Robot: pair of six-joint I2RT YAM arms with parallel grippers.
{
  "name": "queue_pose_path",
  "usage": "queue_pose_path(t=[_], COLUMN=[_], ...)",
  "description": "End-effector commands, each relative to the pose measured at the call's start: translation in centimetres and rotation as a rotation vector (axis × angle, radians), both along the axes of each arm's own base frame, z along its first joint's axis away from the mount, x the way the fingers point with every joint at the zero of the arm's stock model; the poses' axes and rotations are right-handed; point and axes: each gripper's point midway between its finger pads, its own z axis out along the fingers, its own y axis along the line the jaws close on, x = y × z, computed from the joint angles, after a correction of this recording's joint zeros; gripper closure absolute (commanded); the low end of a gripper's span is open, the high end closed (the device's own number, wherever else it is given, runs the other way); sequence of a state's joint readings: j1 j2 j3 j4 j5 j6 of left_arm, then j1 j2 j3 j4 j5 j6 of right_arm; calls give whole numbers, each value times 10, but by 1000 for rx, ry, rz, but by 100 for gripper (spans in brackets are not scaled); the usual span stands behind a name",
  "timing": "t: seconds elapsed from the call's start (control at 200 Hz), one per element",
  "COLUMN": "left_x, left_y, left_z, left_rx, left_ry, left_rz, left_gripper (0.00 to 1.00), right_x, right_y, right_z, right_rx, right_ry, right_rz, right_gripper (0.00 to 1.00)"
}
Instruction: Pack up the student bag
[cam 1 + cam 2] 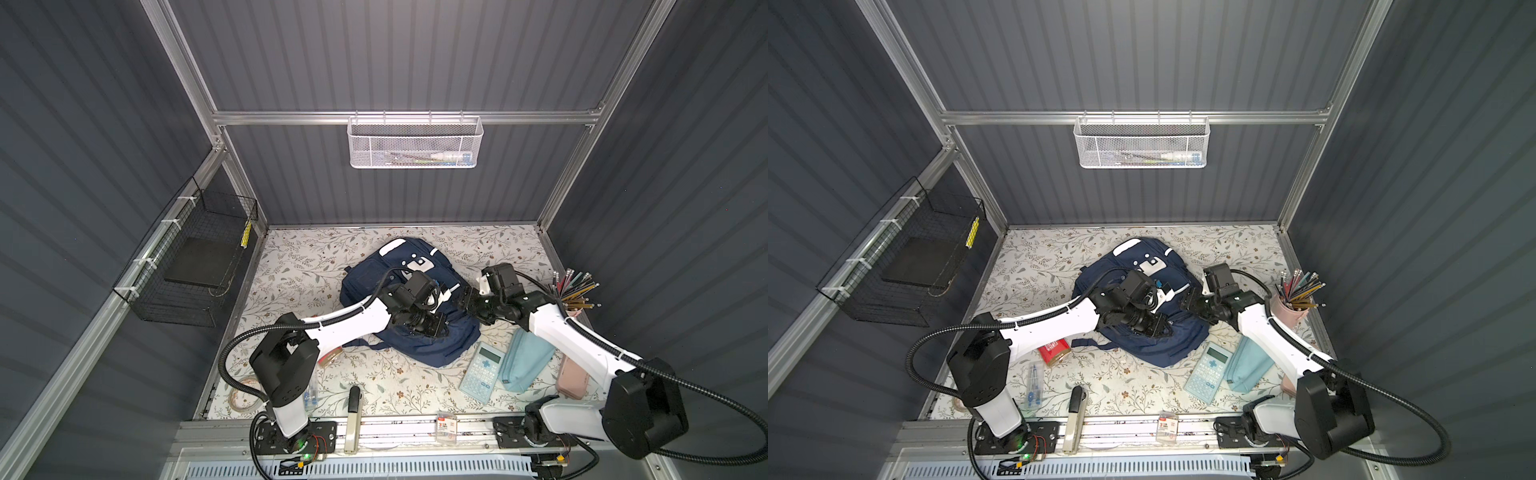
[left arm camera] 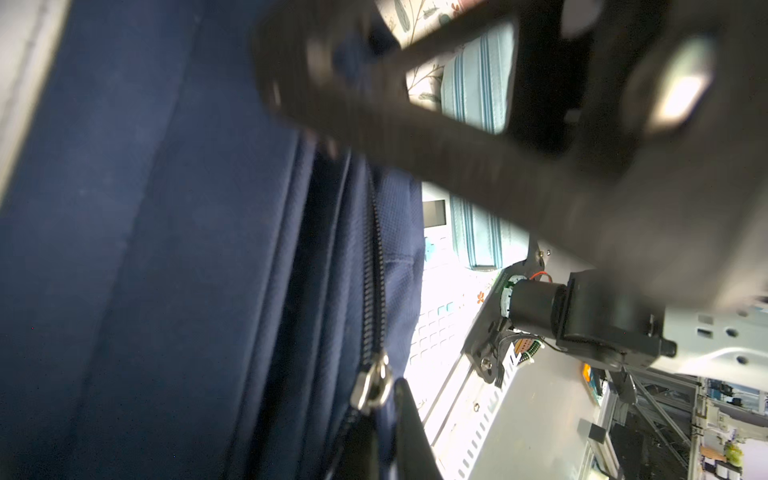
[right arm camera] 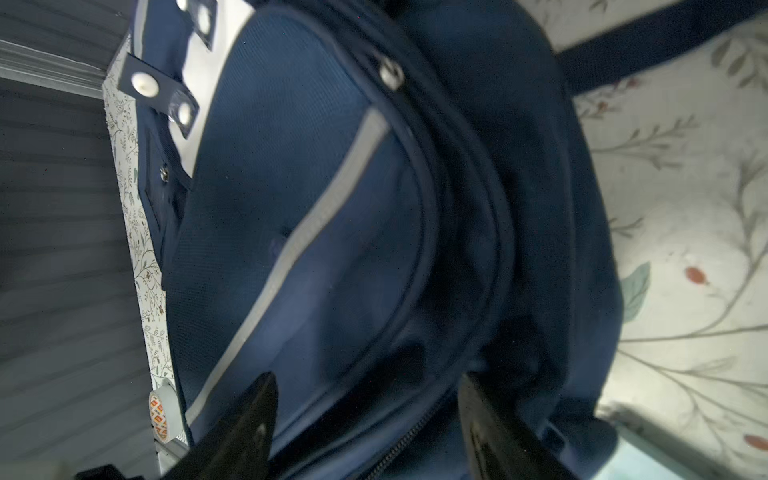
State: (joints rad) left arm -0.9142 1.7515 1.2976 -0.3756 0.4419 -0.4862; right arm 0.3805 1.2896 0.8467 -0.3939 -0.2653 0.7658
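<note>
The student bag (image 1: 444,351) (image 1: 1169,353), a navy backpack with white stripes and a white patch, lies flat in the middle of the floral table in both top views. My left gripper (image 1: 441,327) (image 2: 380,405) rests on its lower half. It is shut, pinching the bag's fabric right beside a silver zip slider (image 2: 372,386). My right gripper (image 1: 465,301) (image 3: 370,415) reaches in from the right and hovers open over the bag (image 3: 299,232). A zip line runs between its two dark fingers (image 3: 249,424).
Right of the bag lie a pale-blue calculator (image 1: 482,372), a light-blue pencil pouch (image 1: 525,359) and a pink case (image 1: 573,378). A cup of pencils (image 1: 575,291) stands at the right edge. A stapler (image 1: 353,415) and a red tin (image 1: 1054,352) lie front left.
</note>
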Motion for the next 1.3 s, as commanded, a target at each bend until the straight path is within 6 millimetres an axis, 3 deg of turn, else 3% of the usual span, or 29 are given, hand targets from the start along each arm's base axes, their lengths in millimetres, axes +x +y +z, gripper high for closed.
queue_pose_path(t=[0.0,0.065,0.225,0.445,0.525,0.675,0.785,1.026,1.211,1.296], left_x=[25,26,27,25,21,15,16,13,5,2], left_y=[-19,-19,-17,-20,-21,-12,11,61,77,74], left_z=[32,32,24,39,40,35,22,5,-1,-4], left_rx=[-94,-89,-69,-115,-125,-111,-47,22,55,46], left_ry=[-75,-83,-70,-76,-56,-49,-34,33,50,73], left_rz=[30,32,38,37,23,29,63,130,136,127], left_gripper=[100,100,100,100,100,100,100,100,100,100], right_x=[-2,-7,-14,-3,2,13,18,34,48,53], right_y=[12,14,-6,16,17,11,-1,-30,-39,-39], right_z=[1,-2,-4,-22,-26,-26,-23,-11,4,13], right_rx=[64,85,50,207,198,158,133,79,68,54], right_ry=[21,32,14,45,41,14,0,-34,-80,-94], right_rz=[-47,-50,-127,-146,-147,-155,-152,-146,-128,-116], right_gripper=[30,31,29,34,42,85,100,100,100,100])
